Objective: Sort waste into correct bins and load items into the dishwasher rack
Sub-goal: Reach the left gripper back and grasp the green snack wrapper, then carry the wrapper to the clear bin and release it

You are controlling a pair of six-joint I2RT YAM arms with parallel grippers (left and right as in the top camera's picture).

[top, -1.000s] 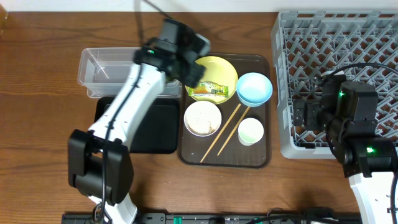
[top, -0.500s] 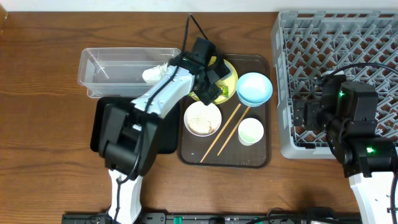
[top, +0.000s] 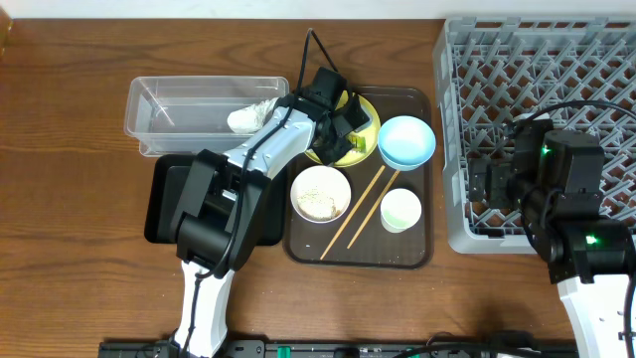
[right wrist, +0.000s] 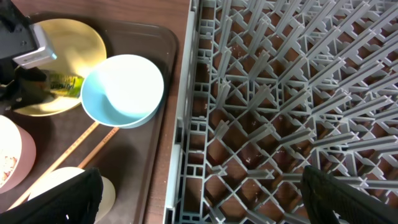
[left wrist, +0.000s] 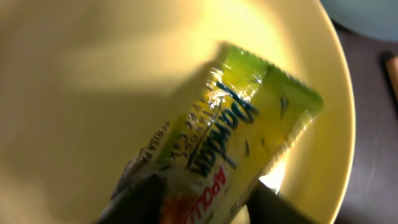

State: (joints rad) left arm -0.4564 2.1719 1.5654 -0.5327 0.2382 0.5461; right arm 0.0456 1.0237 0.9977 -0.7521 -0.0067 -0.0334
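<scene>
The green-and-yellow snack wrapper (left wrist: 242,137) lies on the yellow plate (left wrist: 93,74). My left gripper (left wrist: 199,205) is closing on its near end, a dark finger on each side. From overhead the left gripper (top: 338,139) covers most of the wrapper (top: 360,147) and the plate (top: 366,117). The crumpled white paper (top: 248,117) sits in the clear tub (top: 179,109). My right gripper (right wrist: 202,199) hangs open over the near left edge of the grey dishwasher rack (right wrist: 298,93), holding nothing.
On the brown serving tray (top: 417,254) stand the light blue bowl (top: 405,141), the white bowl with rice (top: 320,193), the white cup (top: 400,210) and the chopsticks (top: 360,209). The black tray (top: 164,199) lies in front of the tub, partly under my left arm.
My left arm swung right from over the tub, leaving the paper inside it. It came down onto the plate and is closing on the wrapper. The right arm stayed still.
</scene>
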